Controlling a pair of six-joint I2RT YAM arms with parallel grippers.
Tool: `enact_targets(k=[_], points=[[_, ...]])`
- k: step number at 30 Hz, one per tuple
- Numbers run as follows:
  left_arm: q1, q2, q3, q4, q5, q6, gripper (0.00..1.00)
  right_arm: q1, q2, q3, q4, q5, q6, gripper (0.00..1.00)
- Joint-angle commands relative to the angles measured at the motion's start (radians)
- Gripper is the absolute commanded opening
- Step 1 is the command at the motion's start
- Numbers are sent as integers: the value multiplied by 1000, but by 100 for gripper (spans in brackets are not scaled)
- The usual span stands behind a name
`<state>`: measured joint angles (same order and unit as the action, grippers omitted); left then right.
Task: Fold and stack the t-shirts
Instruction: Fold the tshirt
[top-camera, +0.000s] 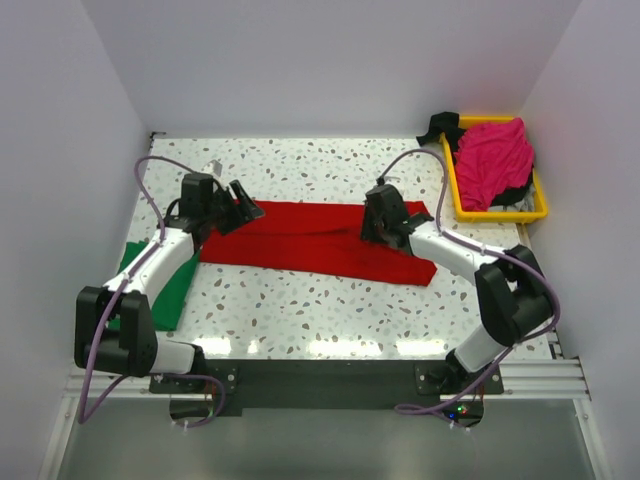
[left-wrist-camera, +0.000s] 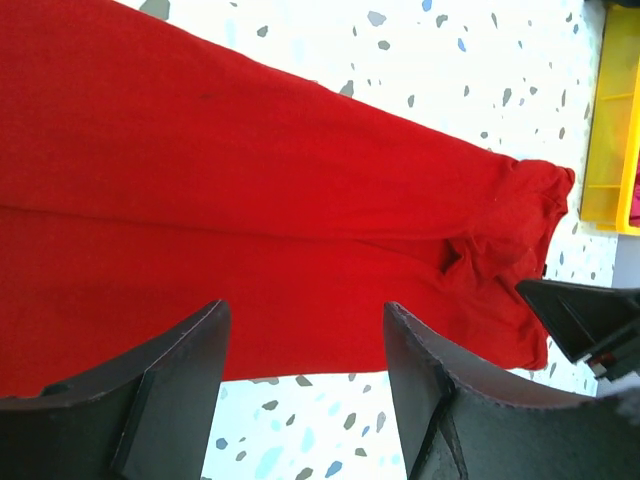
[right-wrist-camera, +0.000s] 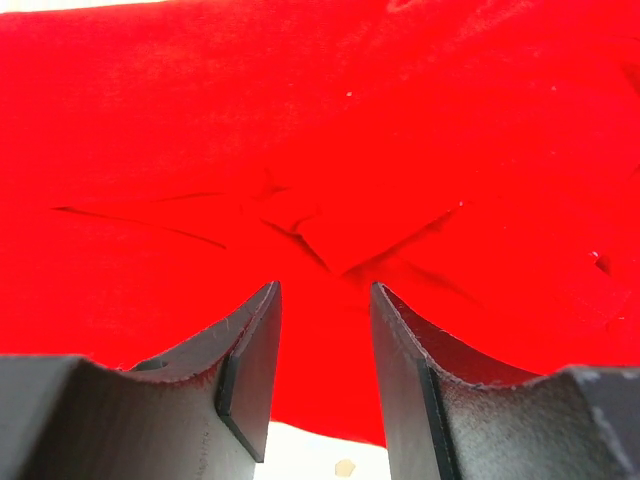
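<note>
The red t-shirt lies flat on the surface, a long band running left to right. My left jaws hang over its left end, my right jaws over its right — both parted, empty, each nearest its own end.

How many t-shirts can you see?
3. Red shirt across the middle of the table, green shirt at its left edge, pink shirt in the yellow tray. Others may hide underneath.
</note>
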<state>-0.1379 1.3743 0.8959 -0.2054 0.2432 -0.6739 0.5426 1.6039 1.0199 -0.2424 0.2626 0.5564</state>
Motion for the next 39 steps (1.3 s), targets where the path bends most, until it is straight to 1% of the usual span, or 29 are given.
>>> enact_targets(k=[1,3,8,16,21,26,27,29,32,35,39], points=[[-3,-30,35,1,56,46,67,-1,28,-14,74,59,27,45],[-3,-29,34,11,85,46,67,-1,45,-15,84,58,16,45],[-2,-34,26,21,103,40,68,0,116,22,83,56,23,44],[-2,-17,24,26,116,39,68,0,157,60,89,76,27,44],[-2,-17,23,24,105,39,68,0,175,78,91,70,27,41],[-2,-4,26,26,110,37,67,0,191,94,83,60,23,31],[-2,-3,28,24,110,37,68,0,191,95,80,52,25,29],[-2,-3,28,24,108,37,67,0,188,94,78,40,23,19],[-3,-3,28,24,107,37,67,0,166,92,72,10,27,11],[-2,-1,28,26,104,36,67,0,139,92,69,-37,36,8],[-2,2,29,23,100,34,67,0,123,95,72,-106,63,7]])
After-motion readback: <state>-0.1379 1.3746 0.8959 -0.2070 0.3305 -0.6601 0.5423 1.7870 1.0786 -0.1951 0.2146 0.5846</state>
